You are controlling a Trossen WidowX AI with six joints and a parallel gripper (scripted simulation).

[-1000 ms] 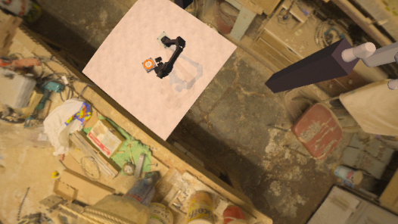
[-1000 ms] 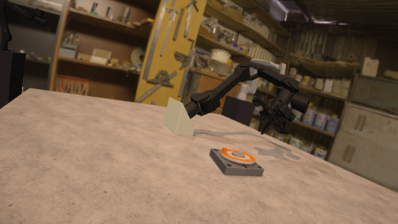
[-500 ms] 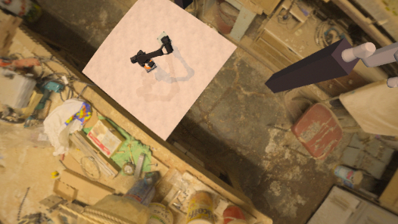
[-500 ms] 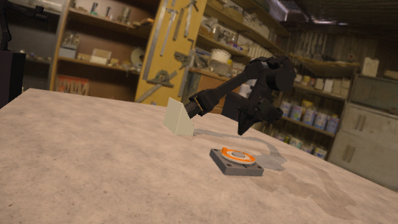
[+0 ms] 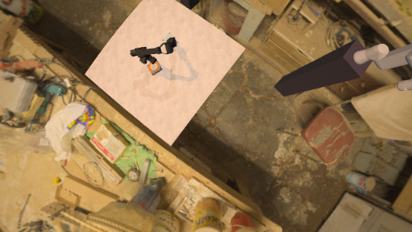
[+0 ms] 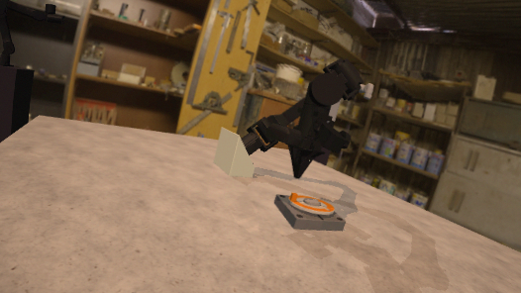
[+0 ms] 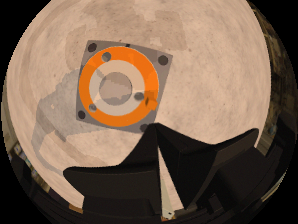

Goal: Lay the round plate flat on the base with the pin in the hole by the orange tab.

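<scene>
The round plate [image 5: 150, 68] [image 6: 298, 203] [image 7: 85, 87], with an orange ring and paler middle, sits around the post [image 6: 312, 201] [image 7: 115, 88] on the square grey base [image 6: 319, 225] [image 7: 154, 60]. The orange tab [image 6: 293, 196] [image 7: 151, 104] is at the plate's lower right in the wrist view, with a dark hole beside it. The pin cannot be made out, and the plate's tilt is hard to judge. My gripper [image 6: 297, 176] [image 7: 154, 127] is shut and empty. Its tips point down above the table beside the base's tab side, apart from the plate.
A pale wedge-shaped block [image 5: 168, 37] [image 6: 233, 158] stands on the table [image 5: 172, 114] [image 6: 124, 208] at the arm's mount. The base has dark round holes at its corners. The arm's shadow falls across the table around the base.
</scene>
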